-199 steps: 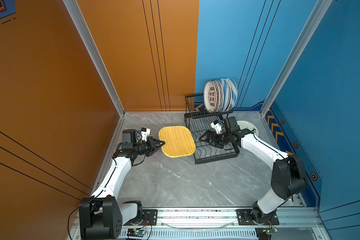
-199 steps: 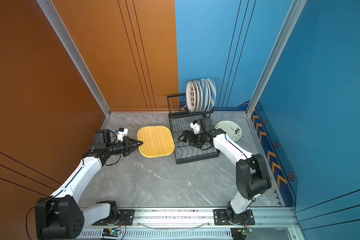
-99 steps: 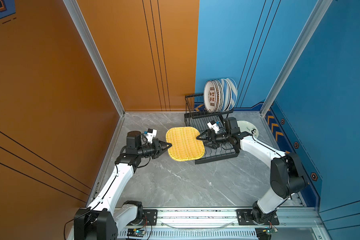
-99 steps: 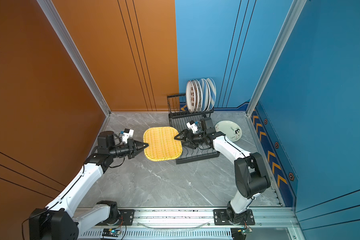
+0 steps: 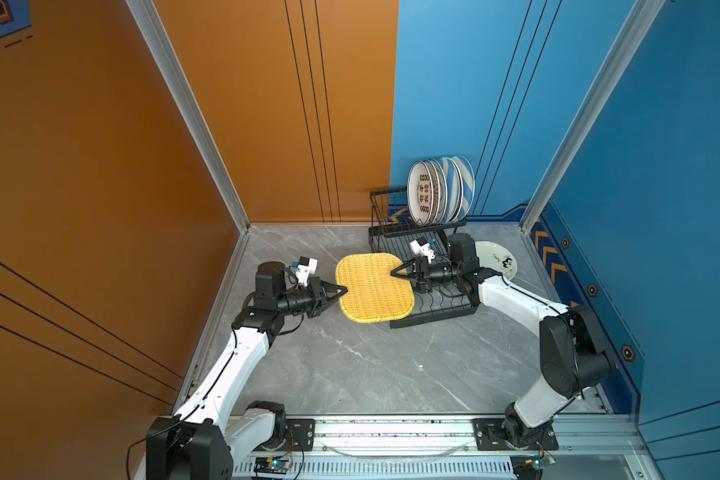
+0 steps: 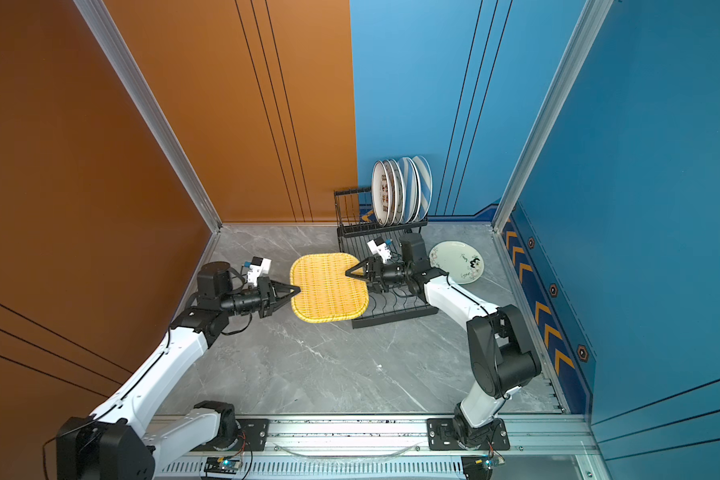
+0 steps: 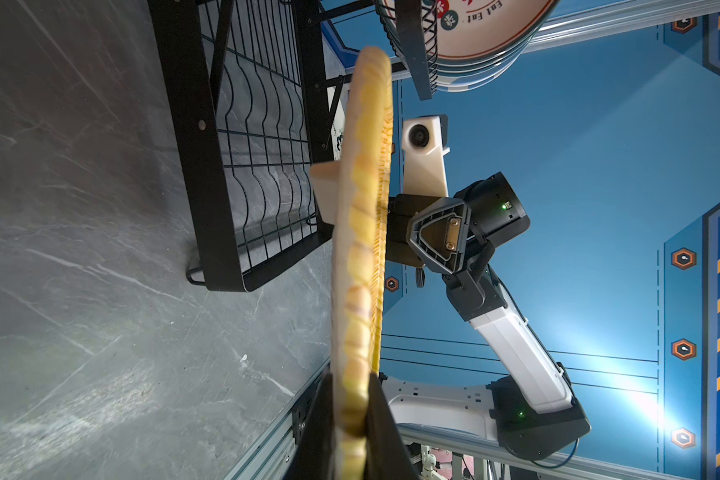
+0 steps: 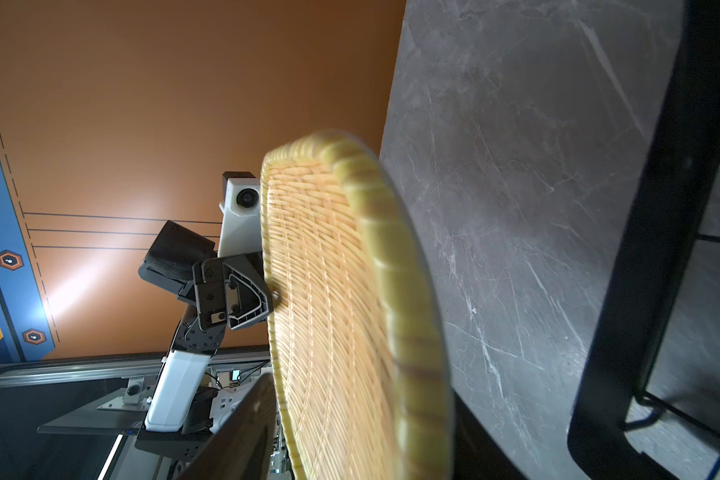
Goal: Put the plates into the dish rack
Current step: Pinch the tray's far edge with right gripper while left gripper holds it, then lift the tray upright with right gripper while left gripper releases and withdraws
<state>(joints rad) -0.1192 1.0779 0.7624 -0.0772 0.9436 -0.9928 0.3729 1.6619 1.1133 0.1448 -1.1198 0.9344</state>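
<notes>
1. The grey marble-look table (image 5: pixel 350 365) takes up the whole floor of the booth, with both arms reaching in from the near rail.
2. The dish rack (image 5: pixel 437 316), black wire, stands at the back towards the right. Its raised upper shelf is against the blue wall and its flat lower base, with wavy dividers, stretches forward.
3. A row of plates (image 5: pixel 437 191) stands on edge in the upper shelf, packed close. The frontmost is white with red characters, and blue-striped ones are at the far end.
4. The yellow woven plate (image 5: pixel 373 289) hangs roughly level, clear of the table, between the two arms. In both top views its right side overlaps the near left corner of the rack's base.
5. A white plate (image 6: pixel 456 262) with a dark printed figure lies flat on the table just right of the rack, partly hidden behind the right arm.
6. The left pincer (image 5: pixel 341 290) is clamped tight on the yellow plate's left rim, one finger above and one below.
7. The right pincer (image 5: pixel 393 274) has a finger on either side of the plate's right rim. It is not yet squeezing, only straddling the rim.
</notes>
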